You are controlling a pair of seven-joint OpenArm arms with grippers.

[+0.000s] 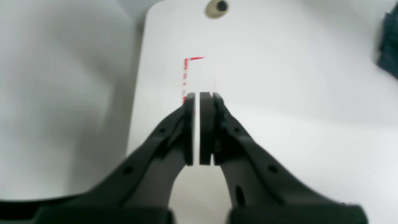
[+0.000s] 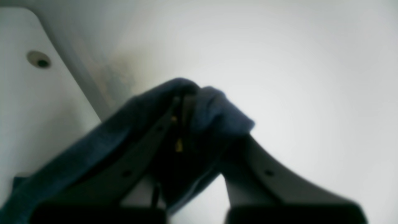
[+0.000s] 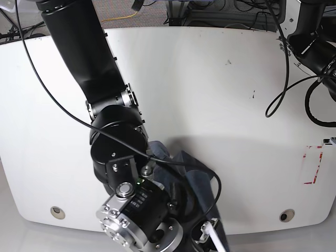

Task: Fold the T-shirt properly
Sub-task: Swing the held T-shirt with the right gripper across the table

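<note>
Right gripper [image 2: 189, 102] clenched on the T-shirt [image 2: 214, 112], dark blue cloth bunched over and between the fingers and trailing down-left past the wrist toward the table [image 2: 18, 102]. In the base view, shirt [image 3: 191, 176] seen only as a crumpled blue patch near the table's [image 3: 210, 79] front edge, mostly hidden under the right arm [image 3: 115, 142], which reaches down from the upper left and fills the lower middle of the picture. Beyond the held cloth, in the right wrist view, only blurred pale ground off the table's edge, plus a round hole [image 2: 39, 59] in the tabletop at upper left. Left gripper [image 1: 196, 96] all but closed, a thin slit of light between the pads, nothing in it. Held above bare white tabletop, near a corner mark of red tape [image 1: 186, 71], with a round hole [image 1: 216, 7] farther off by the rim. At the far right edge of the left wrist view, a small dark blue scrap of the shirt [image 1: 390, 46], well apart from that gripper. In the base view, left arm [image 3: 315, 47] at the upper right with black cables [image 3: 286, 89] looping down, red tape [image 3: 314, 165] at the right edge, holes [image 3: 286, 216] near the front corners. Lettering on the shirt not visible in any view.
</note>
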